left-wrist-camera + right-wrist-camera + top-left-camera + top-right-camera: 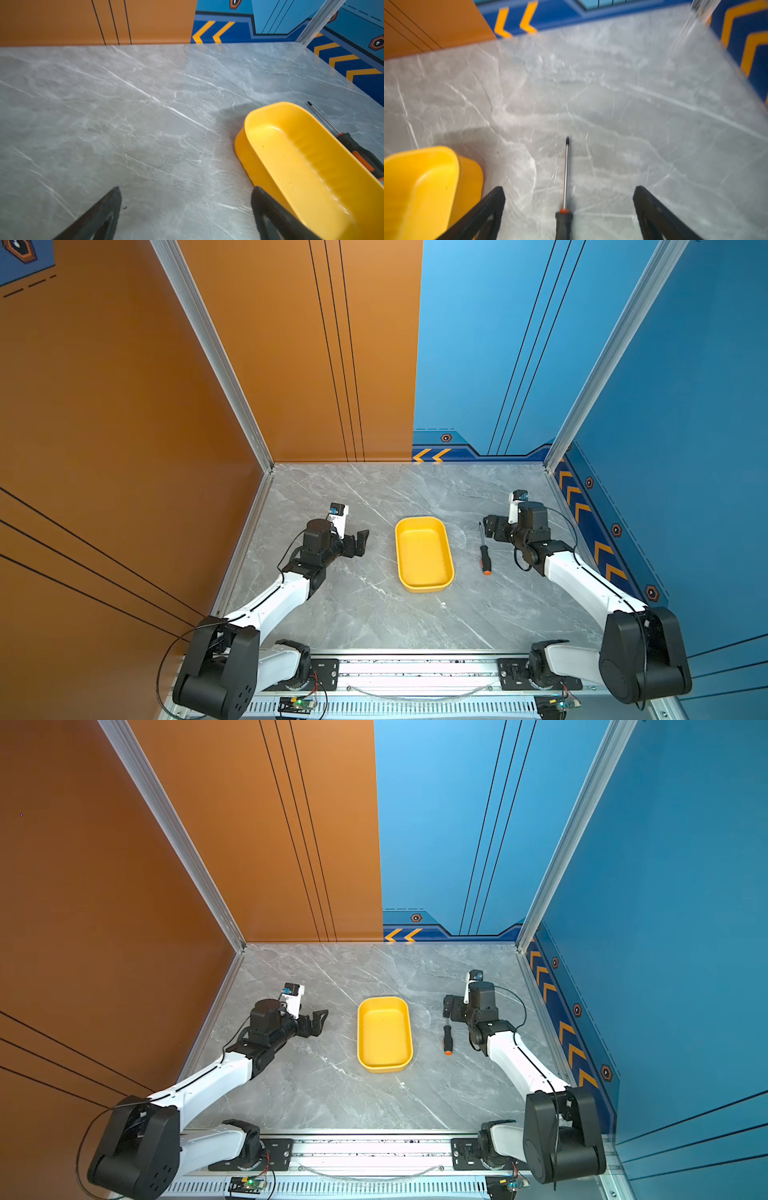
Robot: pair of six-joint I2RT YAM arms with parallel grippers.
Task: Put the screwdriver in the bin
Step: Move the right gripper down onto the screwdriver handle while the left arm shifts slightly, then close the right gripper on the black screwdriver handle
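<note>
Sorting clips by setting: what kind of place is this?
Probably a robot test cell, not a home: two arms bolted to a rail, a marble-look table walled by printed panels, aluminium frame posts.

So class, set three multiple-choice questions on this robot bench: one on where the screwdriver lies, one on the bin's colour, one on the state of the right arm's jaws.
1. Where does the screwdriver lie?
A. inside the bin
B. on the table, on the right arm's side of the bin
C. held in the left gripper

2. What colour is the bin?
A. yellow
B. blue
C. grey

3. How do the jaws of the right gripper stand?
A. shut on the screwdriver
B. shut on nothing
C. open on either side of the screwdriver

Key: 1 B, both top views show it beside the bin. 2 A, plain in every view. 3 C, the right wrist view shows gaps on both sides.
</note>
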